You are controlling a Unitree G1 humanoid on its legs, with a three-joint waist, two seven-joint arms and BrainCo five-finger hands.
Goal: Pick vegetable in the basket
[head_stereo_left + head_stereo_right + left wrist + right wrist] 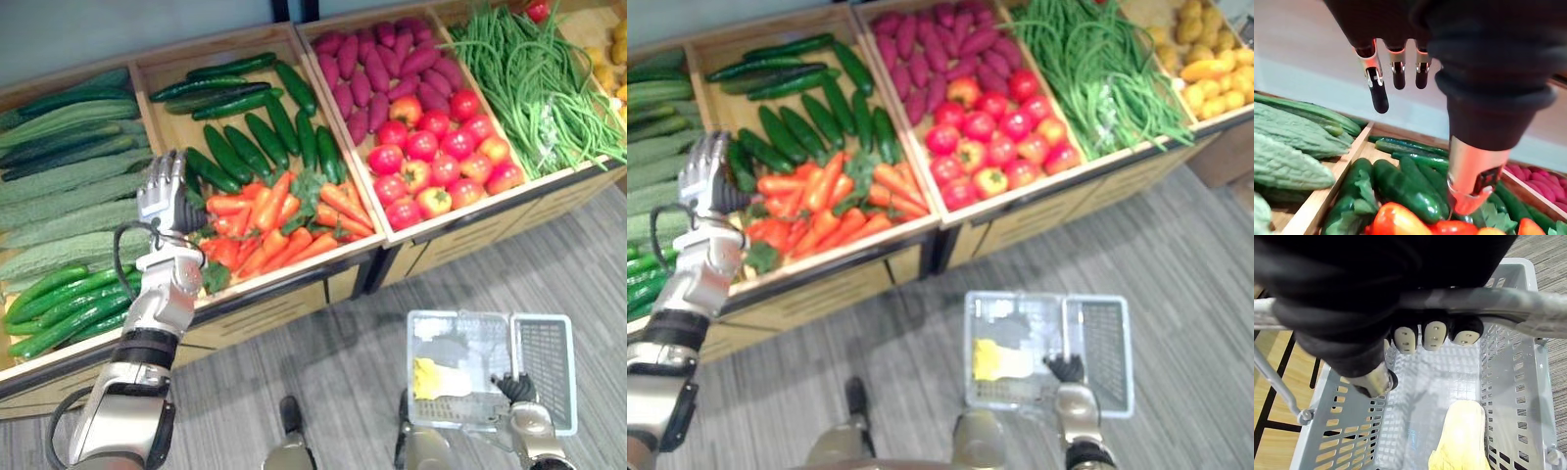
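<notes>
While its fingers are hanging straight and spread, the left robot hand [162, 196] is hovering above the carrots [284, 220] near the crate's [294, 274] left edge, holding nothing. The right robot hand [1432, 335] is curling round the basket's [1342, 431] handle [1528, 308]. A yellow item [1462, 435], partly cut off and hard to identify, is lying inside.

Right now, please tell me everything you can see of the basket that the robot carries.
The basket is pale grey, plastic by its look, rectangular, with slotted walls and an open top. A grey bar handle crosses above it. The right hand has its fingers curled round that handle, so the basket hangs over the grey floor, in front of the wooden vegetable stand. Inside lies one pale yellow item; I cannot tell what it is.
</notes>
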